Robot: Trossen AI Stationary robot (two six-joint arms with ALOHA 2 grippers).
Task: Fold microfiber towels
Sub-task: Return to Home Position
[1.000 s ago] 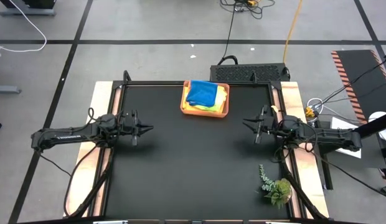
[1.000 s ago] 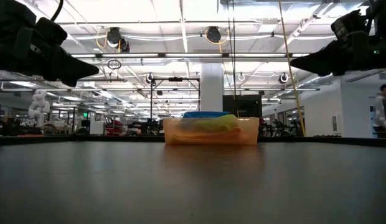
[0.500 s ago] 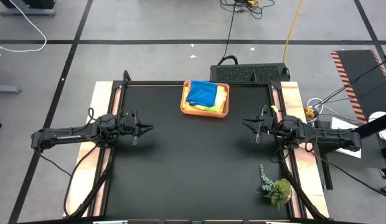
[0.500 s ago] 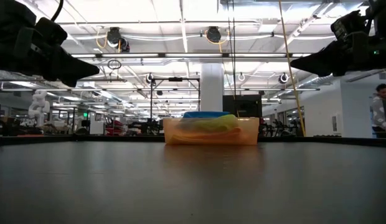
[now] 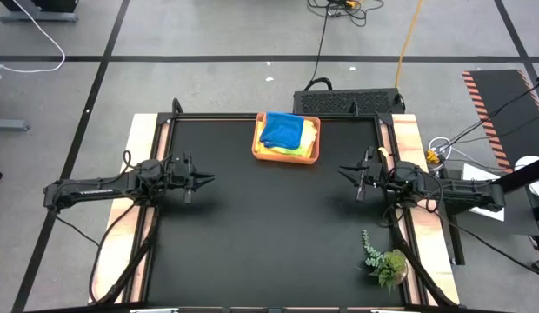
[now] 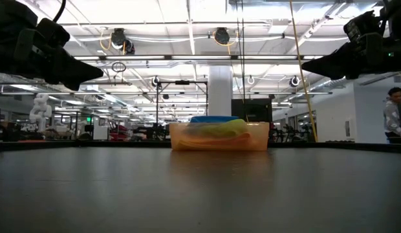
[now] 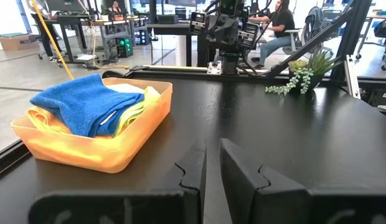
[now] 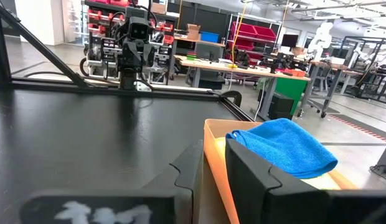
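Both arms sit low at mid-depth over the black surface [image 5: 269,235], one at each side edge, pointing inward at each other.

- left gripper [image 5: 205,180]: over the surface's left side, holding nothing. The left wrist view shows its jaws drawn together with only a thin slit between them.
- right gripper [image 5: 342,170]: over the right side, also holding nothing. Its jaws are likewise together, a narrow gap showing in the right wrist view.
- orange bin [image 5: 287,158]: at the far edge of the surface, about centre, well apart from both grippers.
- towels are all in the bin, stacked. The blue towel [image 5: 282,130] is on top, loosely folded and rising above the rim in the low view.
- yellow towel [image 5: 309,130]: under the blue one, peeking out at the side toward the right arm. A lime green towel [image 5: 291,149] shows at the near side. Lower layers can't be made out.
- plant sprig [image 5: 384,261]: lies at the near right corner of the surface.

A person [image 6: 391,118] is in the room behind, at the right edge of the low view.
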